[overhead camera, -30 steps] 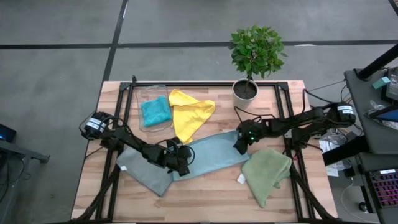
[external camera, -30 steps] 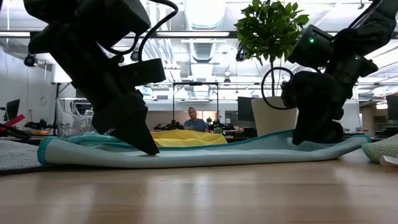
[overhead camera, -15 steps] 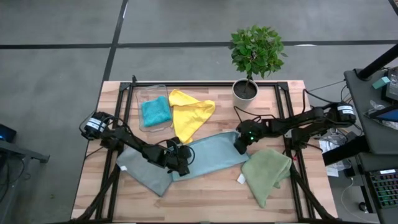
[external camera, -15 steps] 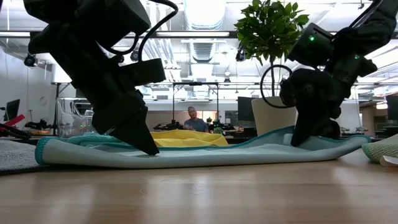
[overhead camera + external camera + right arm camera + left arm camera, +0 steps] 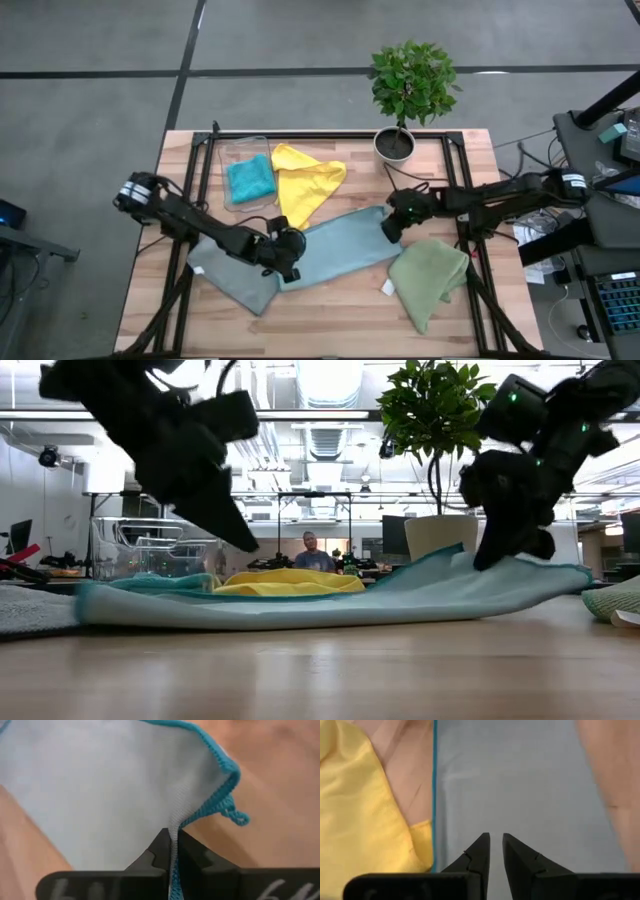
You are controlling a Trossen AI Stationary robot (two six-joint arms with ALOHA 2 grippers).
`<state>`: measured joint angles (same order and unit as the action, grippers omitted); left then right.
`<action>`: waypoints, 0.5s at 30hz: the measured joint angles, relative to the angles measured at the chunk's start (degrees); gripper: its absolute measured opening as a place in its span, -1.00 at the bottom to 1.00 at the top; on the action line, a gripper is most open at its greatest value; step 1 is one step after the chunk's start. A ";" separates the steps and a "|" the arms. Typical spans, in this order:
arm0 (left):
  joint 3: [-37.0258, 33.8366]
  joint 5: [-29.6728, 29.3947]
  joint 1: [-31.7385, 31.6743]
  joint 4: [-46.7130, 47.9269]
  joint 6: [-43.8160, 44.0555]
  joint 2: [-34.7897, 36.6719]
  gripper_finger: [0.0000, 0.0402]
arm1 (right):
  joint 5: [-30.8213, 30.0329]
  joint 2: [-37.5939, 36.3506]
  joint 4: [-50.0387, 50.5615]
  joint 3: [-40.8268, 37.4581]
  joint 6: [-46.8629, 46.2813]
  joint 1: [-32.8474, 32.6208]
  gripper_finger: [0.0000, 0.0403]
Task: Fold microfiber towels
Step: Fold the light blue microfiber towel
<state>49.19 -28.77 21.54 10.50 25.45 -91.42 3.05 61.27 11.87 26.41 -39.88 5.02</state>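
The light blue towel (image 5: 335, 250) lies as a long strip across the table's middle, most of it flat on the wood. My right gripper (image 5: 392, 228) is shut on its far right corner, which stands raised (image 5: 455, 555). My left gripper (image 5: 286, 256) hangs above the strip's left end (image 5: 520, 780), clear of the cloth in the low view (image 5: 250, 545). Its fingers stand a little apart with nothing between them (image 5: 496, 840). The grey towel (image 5: 232, 275) lies flat under my left arm. My right gripper pinches the towel's teal-hemmed edge (image 5: 175, 822) between its two fingers, right beside the corner with the loose thread (image 5: 235, 815). One layer shows there. The fingers slant down from the table's right side. The corner is lifted and the strip slopes down leftward onto the table (image 5: 330, 605).
The yellow towel (image 5: 305, 185) lies crumpled behind the strip. The teal towel (image 5: 250, 178) sits in the clear bin (image 5: 228, 150). The olive green towel (image 5: 430, 280) lies at the near right. A potted plant (image 5: 395, 145) stands at the far edge. A person (image 5: 315, 550) sits in the room beyond.
My right gripper has risen with the light blue towel's far right corner, which now stands off the table while the rest stays down; the strip's left end has slid slightly right. My left gripper has lifted straight up off the strip's left end, taking no cloth with it.
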 joint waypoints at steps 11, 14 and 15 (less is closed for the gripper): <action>-0.20 1.65 2.70 6.03 2.72 2.91 -0.81 | -12.23 -4.85 29.94 14.48 3.06 0.00 -0.95; -0.33 1.68 2.84 5.97 3.92 1.04 -0.81 | -13.40 -4.46 31.65 17.35 3.06 0.00 -0.95; -0.37 1.68 2.84 5.99 4.09 0.40 -0.81 | -13.33 -4.18 31.54 17.85 3.04 -0.01 -0.95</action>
<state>48.81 -27.09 24.38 16.49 29.54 -91.03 -10.27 57.09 43.41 44.25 -36.84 5.00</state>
